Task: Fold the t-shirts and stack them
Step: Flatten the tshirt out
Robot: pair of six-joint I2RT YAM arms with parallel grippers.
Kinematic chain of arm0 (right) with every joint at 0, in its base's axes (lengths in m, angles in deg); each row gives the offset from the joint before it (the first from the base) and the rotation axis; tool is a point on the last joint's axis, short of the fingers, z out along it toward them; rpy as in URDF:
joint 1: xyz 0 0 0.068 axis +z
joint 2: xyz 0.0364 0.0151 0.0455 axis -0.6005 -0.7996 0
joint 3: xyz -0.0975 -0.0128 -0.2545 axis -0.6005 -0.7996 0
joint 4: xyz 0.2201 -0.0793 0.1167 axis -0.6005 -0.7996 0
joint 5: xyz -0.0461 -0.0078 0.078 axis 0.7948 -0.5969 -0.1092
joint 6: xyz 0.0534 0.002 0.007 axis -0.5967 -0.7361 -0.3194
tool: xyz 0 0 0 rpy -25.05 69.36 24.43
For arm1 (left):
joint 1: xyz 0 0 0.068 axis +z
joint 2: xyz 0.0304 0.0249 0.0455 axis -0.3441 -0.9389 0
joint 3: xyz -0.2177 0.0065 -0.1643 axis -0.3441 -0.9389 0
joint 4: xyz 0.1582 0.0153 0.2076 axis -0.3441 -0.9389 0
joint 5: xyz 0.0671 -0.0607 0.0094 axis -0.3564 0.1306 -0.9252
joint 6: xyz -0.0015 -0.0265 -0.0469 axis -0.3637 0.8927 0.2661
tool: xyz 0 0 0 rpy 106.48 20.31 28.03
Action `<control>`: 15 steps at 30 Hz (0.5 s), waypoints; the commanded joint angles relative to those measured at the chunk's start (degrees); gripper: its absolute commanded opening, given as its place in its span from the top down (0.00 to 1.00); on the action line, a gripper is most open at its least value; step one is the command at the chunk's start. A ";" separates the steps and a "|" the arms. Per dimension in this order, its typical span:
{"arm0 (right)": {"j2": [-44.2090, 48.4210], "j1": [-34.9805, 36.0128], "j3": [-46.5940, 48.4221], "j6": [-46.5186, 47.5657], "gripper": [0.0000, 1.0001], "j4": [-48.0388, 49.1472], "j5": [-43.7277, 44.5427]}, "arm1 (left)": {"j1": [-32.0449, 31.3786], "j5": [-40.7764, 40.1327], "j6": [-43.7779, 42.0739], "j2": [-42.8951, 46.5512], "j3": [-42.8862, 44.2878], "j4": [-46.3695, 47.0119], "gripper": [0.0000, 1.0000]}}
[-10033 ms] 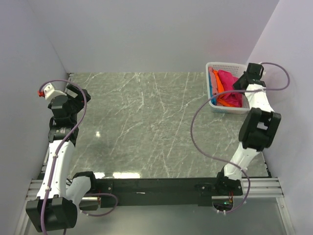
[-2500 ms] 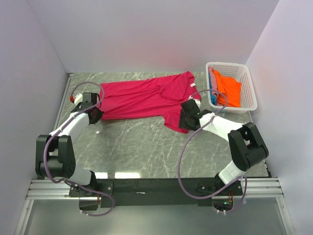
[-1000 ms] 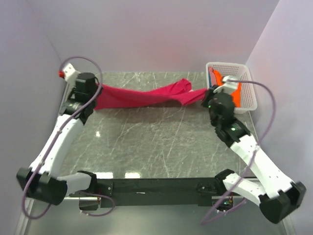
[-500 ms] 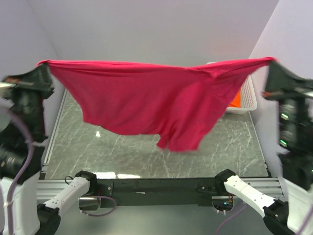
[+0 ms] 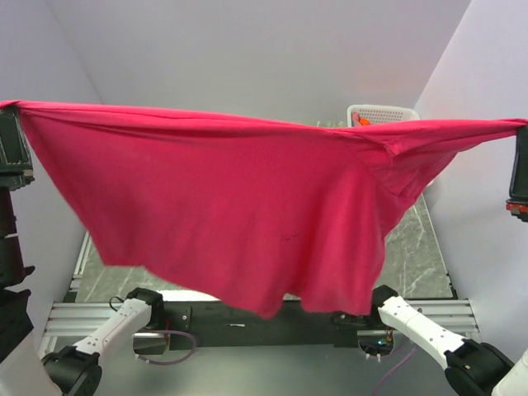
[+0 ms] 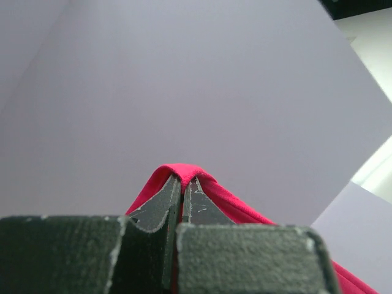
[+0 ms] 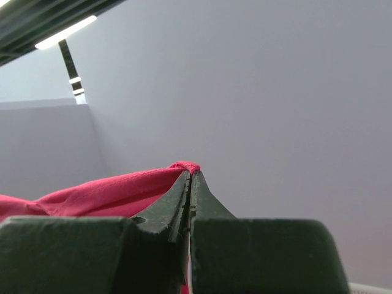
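Shirt (image 5: pixel 247 206) of crimson cloth hangs stretched left to right, high above the table (image 5: pixel 422 241). You have your left gripper (image 6: pixel 182 184) clamped on its left corner and your right gripper (image 7: pixel 190 177) on its right; the basket (image 5: pixel 384 112) sits far right.

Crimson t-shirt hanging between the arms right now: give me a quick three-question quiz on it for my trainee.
1. True or false: the crimson t-shirt is folded into a neat square.
2. Which grips the shirt? A) the left end effector only; B) the right end effector only; C) both.
3. Short answer: what peeks over the shirt's top edge at the far right?

Key:
1. False. It hangs spread wide in the air.
2. C. Each is shut on a pinch of cloth at one end.
3. The white basket.
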 commanded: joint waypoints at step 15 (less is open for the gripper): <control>-47.94 -13.66 -9.29 -5.07 1.00 10.32 1.55 | 13.09 -2.44 1.86 -52.46 -11.63 4.69 1.00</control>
